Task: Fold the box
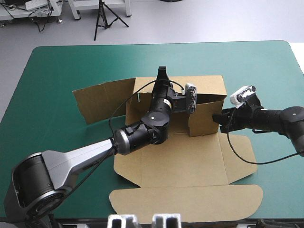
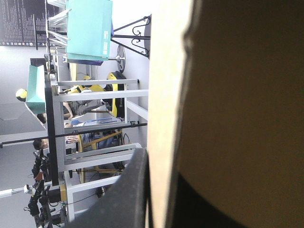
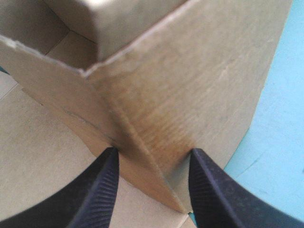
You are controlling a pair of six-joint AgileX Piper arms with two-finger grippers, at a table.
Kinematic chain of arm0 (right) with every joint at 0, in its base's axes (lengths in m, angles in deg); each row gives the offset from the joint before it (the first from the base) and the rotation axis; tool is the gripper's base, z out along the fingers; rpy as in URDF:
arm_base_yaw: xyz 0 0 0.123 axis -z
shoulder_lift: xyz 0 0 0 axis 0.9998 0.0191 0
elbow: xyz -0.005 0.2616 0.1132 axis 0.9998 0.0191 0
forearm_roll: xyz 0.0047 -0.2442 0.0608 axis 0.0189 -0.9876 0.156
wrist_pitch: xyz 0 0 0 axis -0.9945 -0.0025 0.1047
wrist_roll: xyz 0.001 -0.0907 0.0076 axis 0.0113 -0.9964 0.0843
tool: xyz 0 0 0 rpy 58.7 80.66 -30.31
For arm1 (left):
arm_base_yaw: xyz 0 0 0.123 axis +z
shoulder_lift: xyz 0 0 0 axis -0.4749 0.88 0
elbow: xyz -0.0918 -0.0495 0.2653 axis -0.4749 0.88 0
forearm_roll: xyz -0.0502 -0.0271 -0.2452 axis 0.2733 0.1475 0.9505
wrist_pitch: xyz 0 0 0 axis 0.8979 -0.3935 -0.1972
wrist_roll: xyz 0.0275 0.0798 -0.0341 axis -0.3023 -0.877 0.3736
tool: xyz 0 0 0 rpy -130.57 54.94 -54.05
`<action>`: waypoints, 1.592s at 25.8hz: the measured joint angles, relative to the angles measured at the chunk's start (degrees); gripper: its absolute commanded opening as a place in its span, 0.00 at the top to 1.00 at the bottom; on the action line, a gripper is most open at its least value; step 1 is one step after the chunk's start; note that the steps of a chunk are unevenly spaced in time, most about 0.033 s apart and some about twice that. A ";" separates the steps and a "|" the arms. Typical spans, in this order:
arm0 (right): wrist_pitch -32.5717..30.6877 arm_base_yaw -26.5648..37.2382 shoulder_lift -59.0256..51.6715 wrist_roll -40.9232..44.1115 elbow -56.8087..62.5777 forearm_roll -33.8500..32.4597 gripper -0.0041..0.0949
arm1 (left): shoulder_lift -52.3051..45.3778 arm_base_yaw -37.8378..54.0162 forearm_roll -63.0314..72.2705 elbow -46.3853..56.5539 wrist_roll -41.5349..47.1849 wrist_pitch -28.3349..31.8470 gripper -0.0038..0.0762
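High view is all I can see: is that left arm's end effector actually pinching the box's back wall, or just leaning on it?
Observer: Pinching. In the left wrist view the left end effector has a wall of the box sandwiched between its fingers.
Operator: And the one on the right?
Observer: The right wrist view shows the right end effector open, its fingers apart either side of a raised corner fold.
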 measured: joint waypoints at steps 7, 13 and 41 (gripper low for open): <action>1.55 0.00 3.97 -13.11 0.12 10.94 0.53 | 0.00 0.29 -0.65 0.00 -0.74 -0.36 0.96; 1.91 0.00 6.40 -22.76 0.23 18.66 0.60 | -0.19 0.74 0.34 -0.06 -3.42 -0.32 0.96; 6.07 -0.04 9.85 -33.33 0.53 31.43 0.96 | -1.16 1.05 8.75 -0.58 -12.38 6.95 0.74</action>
